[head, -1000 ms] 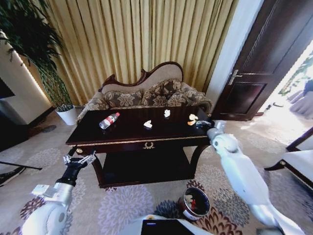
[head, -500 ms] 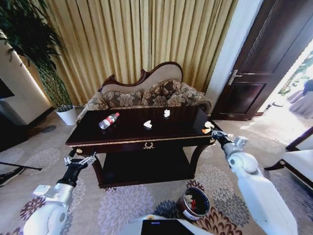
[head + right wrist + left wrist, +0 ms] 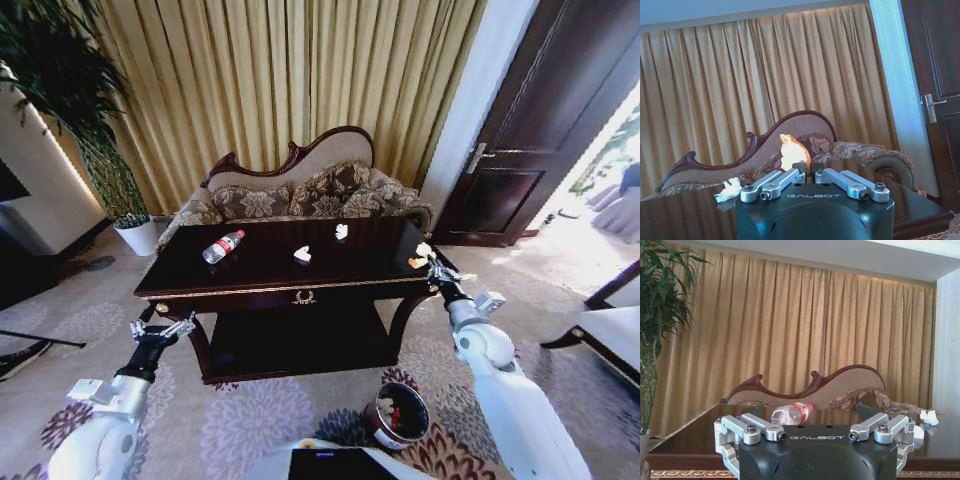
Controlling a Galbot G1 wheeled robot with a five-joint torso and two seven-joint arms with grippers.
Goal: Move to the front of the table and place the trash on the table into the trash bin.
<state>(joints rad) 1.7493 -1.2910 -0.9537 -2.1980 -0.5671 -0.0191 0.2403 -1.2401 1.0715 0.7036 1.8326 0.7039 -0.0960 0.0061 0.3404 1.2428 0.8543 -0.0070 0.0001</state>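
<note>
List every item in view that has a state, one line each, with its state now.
Right gripper: shut on the yellowish scrap, at the table's right end.
Left gripper: open, holds nothing, low before the table's left front.
Bottle: lying on its side on the table.
White scraps: lying loose on the tabletop.
Trash bin: upright on the carpet, already holding some trash.
Door: ajar.

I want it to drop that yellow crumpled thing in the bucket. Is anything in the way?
Nothing visible blocks the way. The right gripper holds the yellowish scrap pinched at the table's right end. The trash bin stands open on the carpet below, in front of the table, with bare floor around it.
</note>
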